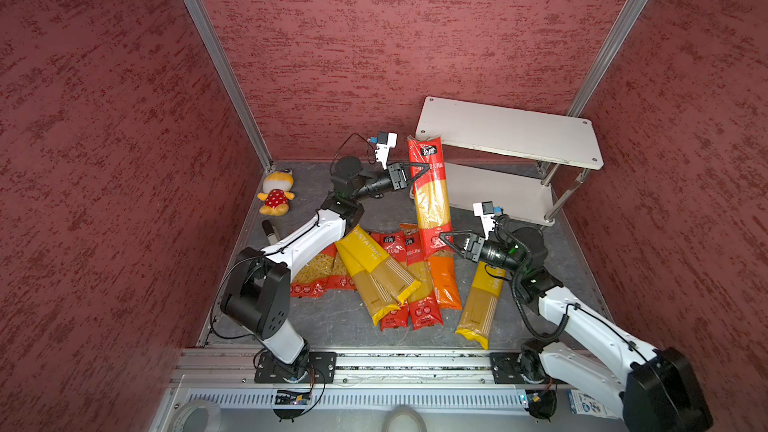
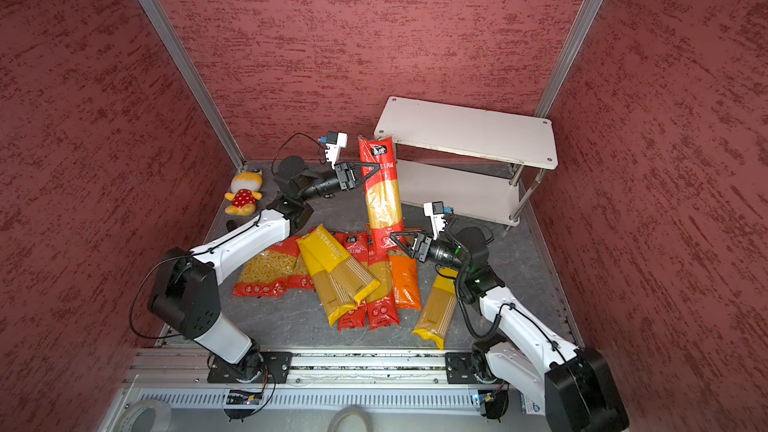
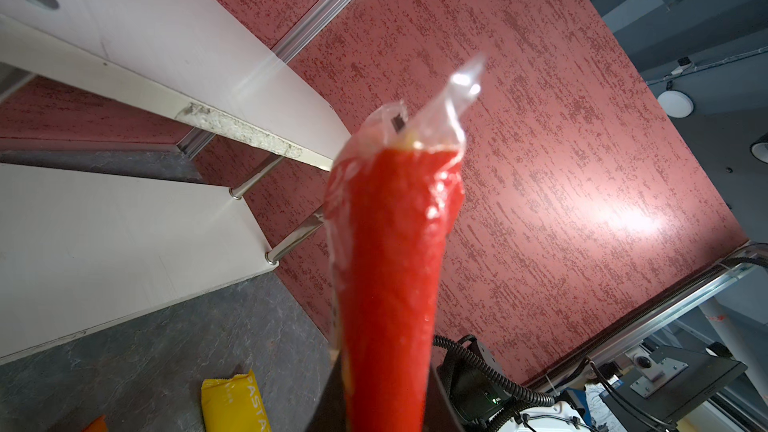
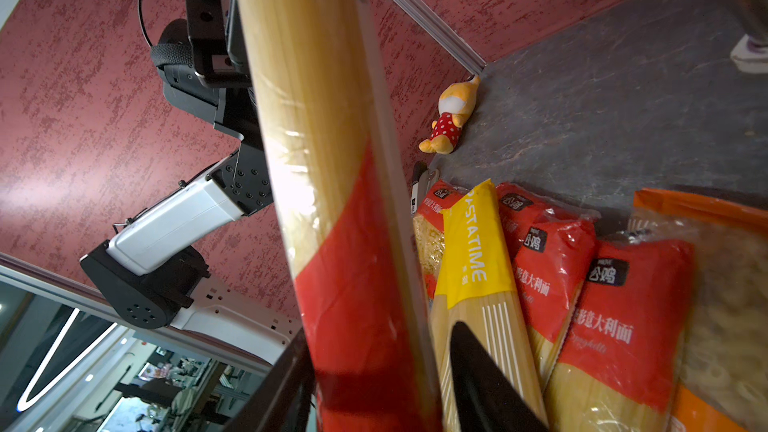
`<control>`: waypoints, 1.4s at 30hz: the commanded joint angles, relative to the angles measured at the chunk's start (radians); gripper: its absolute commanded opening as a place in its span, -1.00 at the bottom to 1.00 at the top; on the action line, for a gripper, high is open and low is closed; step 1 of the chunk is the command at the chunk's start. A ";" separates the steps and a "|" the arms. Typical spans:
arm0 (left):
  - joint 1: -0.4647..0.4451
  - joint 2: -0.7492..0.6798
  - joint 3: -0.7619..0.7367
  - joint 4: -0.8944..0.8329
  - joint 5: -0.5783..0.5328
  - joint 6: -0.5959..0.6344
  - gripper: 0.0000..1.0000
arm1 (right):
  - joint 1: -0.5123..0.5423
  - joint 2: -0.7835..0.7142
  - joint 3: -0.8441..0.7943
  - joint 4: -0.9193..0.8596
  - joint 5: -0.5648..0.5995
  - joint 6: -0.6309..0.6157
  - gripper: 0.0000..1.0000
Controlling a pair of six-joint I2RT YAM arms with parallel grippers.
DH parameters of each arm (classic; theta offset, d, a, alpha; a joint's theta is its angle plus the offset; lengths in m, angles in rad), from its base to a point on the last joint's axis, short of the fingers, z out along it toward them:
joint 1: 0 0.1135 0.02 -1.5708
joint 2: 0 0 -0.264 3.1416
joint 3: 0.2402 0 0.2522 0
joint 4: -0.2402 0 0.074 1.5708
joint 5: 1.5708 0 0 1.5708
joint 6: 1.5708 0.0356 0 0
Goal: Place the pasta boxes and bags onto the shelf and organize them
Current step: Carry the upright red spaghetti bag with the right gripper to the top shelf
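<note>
Two-tier shelf [image 1: 511,130], flat white rectangular boards on shiny chrome posts, stands at the far right of the grey stone-textured floor [image 1: 340,317], with a loose heap of glossy plastic pasta bags [image 1: 386,276] lying near the middle. One long red spaghetti bag [image 1: 430,197], clear-windowed with a crinkled sealed top, stands near upright just beside the shelf's left end. Left gripper [image 1: 422,170] clamps its upper red part; right gripper [image 1: 444,238] straddles its lower red end, jaws spread, one black tapered finger [image 4: 478,367] clear of the film.

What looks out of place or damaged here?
A plush toy lies in the back left corner, not a pasta item. The shelf has a chipped upper board edge, seen by the left wrist camera.
</note>
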 commanded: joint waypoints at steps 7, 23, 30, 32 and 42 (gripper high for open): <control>0.005 -0.043 0.059 0.082 -0.012 -0.058 -0.47 | 0.010 0.042 0.036 0.218 -0.011 0.102 -0.67; 0.028 -0.079 0.000 0.079 -0.045 -0.071 0.40 | 0.007 0.142 0.273 0.358 0.076 0.170 -0.95; 0.040 -0.107 -0.031 0.067 -0.064 -0.064 0.51 | -0.001 0.192 0.418 0.322 0.140 0.173 -1.00; 0.041 -0.115 -0.046 0.062 -0.071 -0.062 0.51 | -0.021 0.205 0.482 0.249 0.177 0.168 -1.00; -0.001 -0.367 -0.265 -0.313 -0.334 0.262 0.52 | -0.134 0.367 0.921 -0.313 0.270 0.161 -1.00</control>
